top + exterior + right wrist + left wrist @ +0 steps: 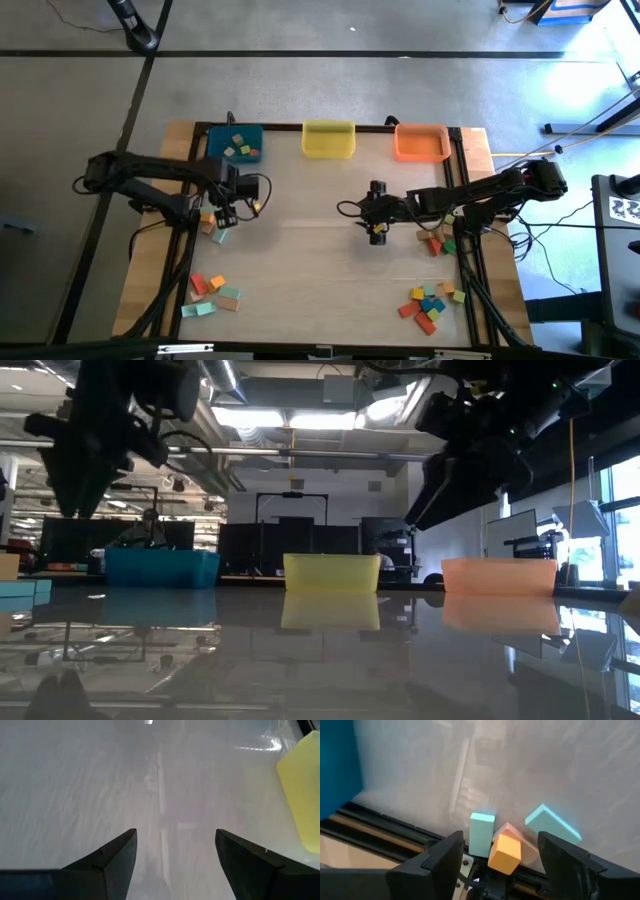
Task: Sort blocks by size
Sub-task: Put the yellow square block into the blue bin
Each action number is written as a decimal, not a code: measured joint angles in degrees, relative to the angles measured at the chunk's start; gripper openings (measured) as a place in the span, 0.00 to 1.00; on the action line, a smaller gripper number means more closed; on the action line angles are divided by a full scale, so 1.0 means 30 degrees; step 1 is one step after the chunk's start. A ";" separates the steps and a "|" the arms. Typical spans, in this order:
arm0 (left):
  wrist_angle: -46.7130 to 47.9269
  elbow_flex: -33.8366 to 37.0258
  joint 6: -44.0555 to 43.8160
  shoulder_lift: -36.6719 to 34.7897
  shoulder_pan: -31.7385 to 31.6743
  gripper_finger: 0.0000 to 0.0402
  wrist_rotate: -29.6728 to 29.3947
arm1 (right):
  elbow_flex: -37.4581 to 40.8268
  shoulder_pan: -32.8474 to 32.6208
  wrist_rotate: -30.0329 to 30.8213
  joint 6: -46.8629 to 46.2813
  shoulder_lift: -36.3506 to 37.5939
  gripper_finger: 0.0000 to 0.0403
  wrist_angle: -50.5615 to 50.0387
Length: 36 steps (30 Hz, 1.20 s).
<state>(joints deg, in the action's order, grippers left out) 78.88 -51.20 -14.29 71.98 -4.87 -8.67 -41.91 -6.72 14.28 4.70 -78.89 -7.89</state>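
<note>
A small cluster of blocks lies at the table's left side: an upright teal block [481, 834], an orange cube [505, 852], a tan block [524, 847] and a teal wedge [552, 822]. In the high view the cluster [212, 227] sits beside the left frame rail. My left gripper [500, 865] [226, 211] hangs open just above it, pointing steeply down, and the orange cube shows between its fingers without touching them. My right gripper [175, 857] [376, 232] stands open over bare table near the middle, with nothing between its fingers.
Along the far edge stand a blue bin [236, 143] with a few blocks inside, a yellow bin [329, 139] and an orange bin [421, 143]. More blocks lie near left [213, 293], near right [430, 302] and by the right rail [436, 241].
</note>
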 joint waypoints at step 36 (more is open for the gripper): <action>-0.0803 0.3671 0.0346 -0.1266 0.0417 0.60 0.0910 | 0.0000 0.0000 0.0000 0.0092 0.0000 0.66 0.0601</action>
<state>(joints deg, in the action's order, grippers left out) 76.47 -40.18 -13.25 68.18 -3.62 -5.94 -41.91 -6.72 14.28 4.97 -78.89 -6.09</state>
